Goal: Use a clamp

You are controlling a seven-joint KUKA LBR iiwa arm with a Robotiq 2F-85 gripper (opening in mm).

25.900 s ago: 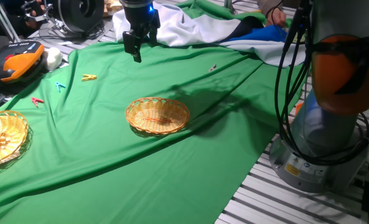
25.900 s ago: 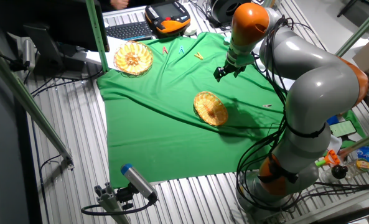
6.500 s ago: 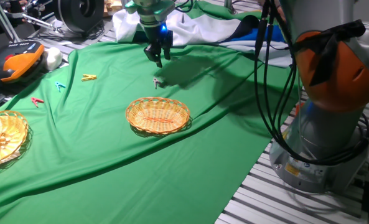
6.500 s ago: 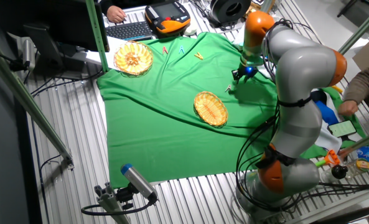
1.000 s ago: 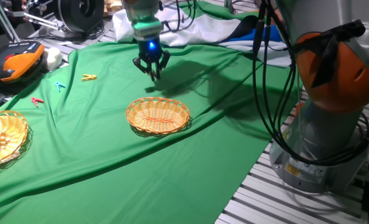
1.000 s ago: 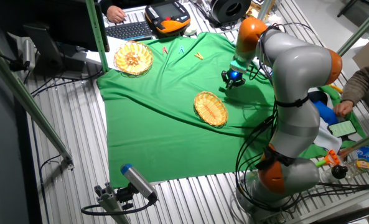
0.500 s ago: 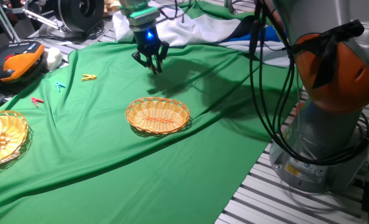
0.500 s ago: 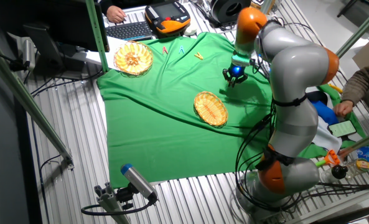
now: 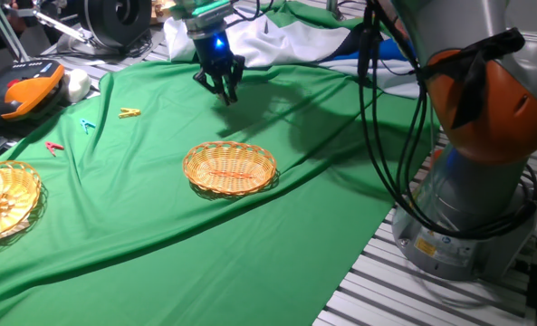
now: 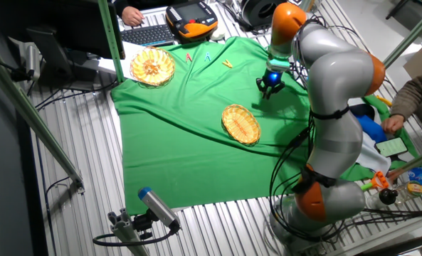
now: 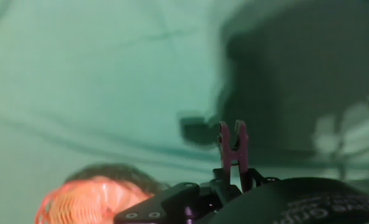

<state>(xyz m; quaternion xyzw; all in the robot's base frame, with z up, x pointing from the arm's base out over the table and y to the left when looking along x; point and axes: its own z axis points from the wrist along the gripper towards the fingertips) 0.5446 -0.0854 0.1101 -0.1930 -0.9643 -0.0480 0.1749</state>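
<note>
My gripper (image 9: 225, 91) hangs above the green cloth, behind the empty wicker basket (image 9: 230, 168). In the other fixed view the gripper (image 10: 269, 89) is up and to the right of the basket (image 10: 240, 124). In the hand view the gripper (image 11: 231, 179) is shut on the clamp (image 11: 233, 146), a small dark clip that sticks out past the fingertips, with the cloth below. The basket (image 11: 91, 200) shows blurred at the lower left. The clamp is too small to make out in the fixed views.
A second basket (image 9: 1, 201) with contents sits at the left edge. Yellow (image 9: 129, 113), blue (image 9: 87, 126) and red (image 9: 54, 148) clothespins lie on the cloth at the left. White fabric (image 9: 268, 36) is bunched behind the gripper. An orange pendant (image 9: 19, 95) lies far left.
The gripper has come down closer to the cloth and moved slightly back, away from the basket, and now holds the clamp that earlier lay on the cloth.
</note>
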